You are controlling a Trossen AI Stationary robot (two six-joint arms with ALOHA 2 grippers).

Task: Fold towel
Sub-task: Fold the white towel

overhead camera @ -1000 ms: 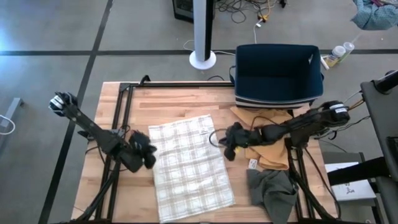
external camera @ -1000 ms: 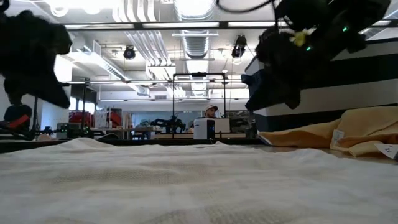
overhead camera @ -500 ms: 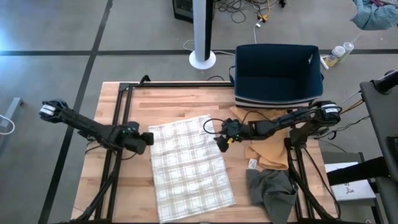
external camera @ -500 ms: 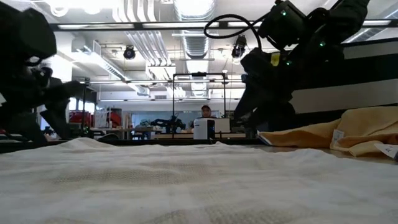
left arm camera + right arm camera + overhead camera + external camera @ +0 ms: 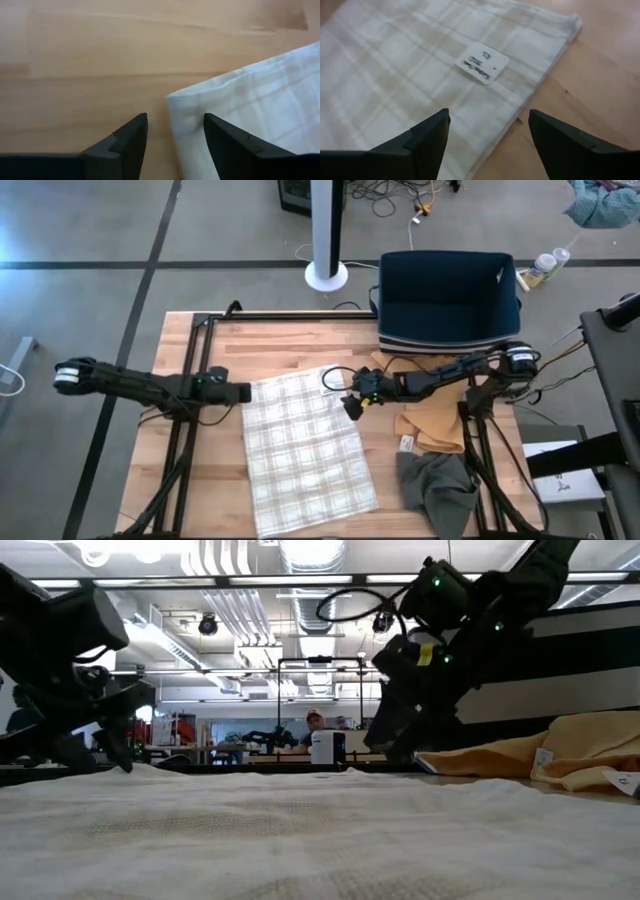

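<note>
Both tools poised at the towel's far corners

The towel [image 5: 300,445] lay flat on the surface [image 5: 290,345]. We held the left tool [image 5: 172,131] and right tool [image 5: 487,131] spread, gripping nothing; we judged each should straddle its corner fully, then pinch and lift together.

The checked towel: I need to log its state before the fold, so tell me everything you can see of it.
The checked towel is pale woven cloth with faint beige checks, spread flat in a single layer on the wooden table, slightly skewed to its edges. A small white label with dark print is near one far corner. The open left gripper straddles one far corner; the open right gripper hovers over the edge near the label. Neither holds it.
</note>
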